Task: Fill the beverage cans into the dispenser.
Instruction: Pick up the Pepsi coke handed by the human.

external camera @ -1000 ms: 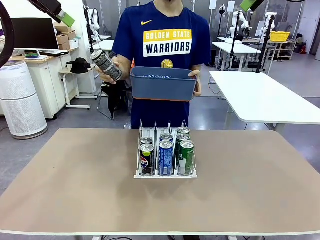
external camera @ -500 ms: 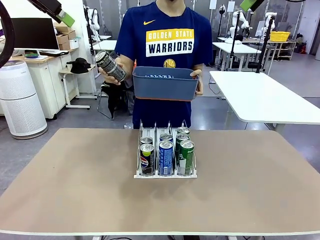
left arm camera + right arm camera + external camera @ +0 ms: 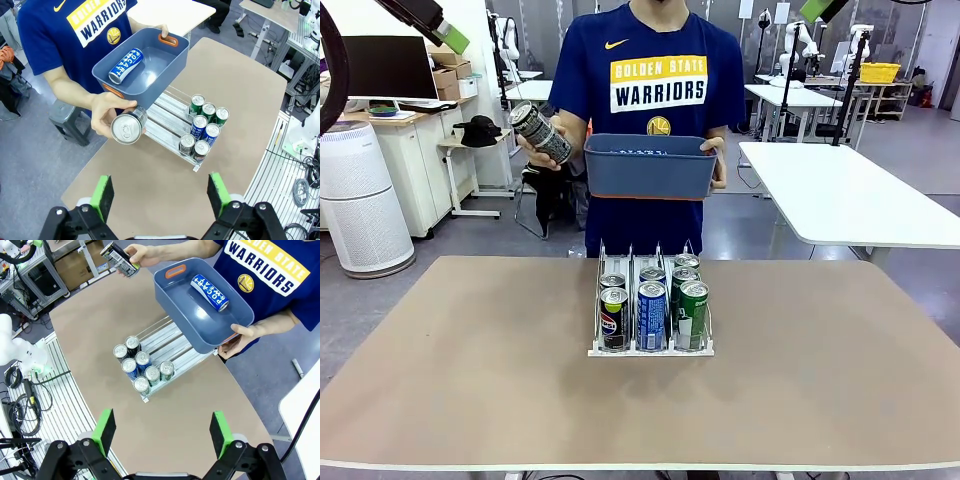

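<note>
The left gripper (image 3: 161,195) hangs high above the bench (image 3: 470,350) at the left. Its two green-padded fingers are spread wide apart with nothing between them. In the front view one green pad shows in the top left corner.

Below and ahead of it, the person at the far side holds a dark can (image 3: 540,132) in one hand (image 3: 532,152), raised at chest height. The can is tilted, with its silver top pointing up and to the left. It is just beside the left end of a blue-grey tub (image 3: 648,172).

The person's other hand (image 3: 713,160) grips the tub's right end and holds it level in front of the body, above the far edge of the bench. A single blue can (image 3: 126,65) lies on its side in the tub.

Near the middle of the bench stands the clear three-lane rack (image 3: 650,352), its open front facing the robot. Seven cans stand upright in it, pushed to the front. In the left lane a dark can (image 3: 614,318) has one more behind it. In the middle lane a blue can (image 3: 651,315) also has one behind it. In the right lane a green can (image 3: 693,315) has two behind it. The far ends of the lanes are bare.

The right gripper (image 3: 163,432) hangs high over the right side. Its fingers are also wide apart and hold nothing.
</note>
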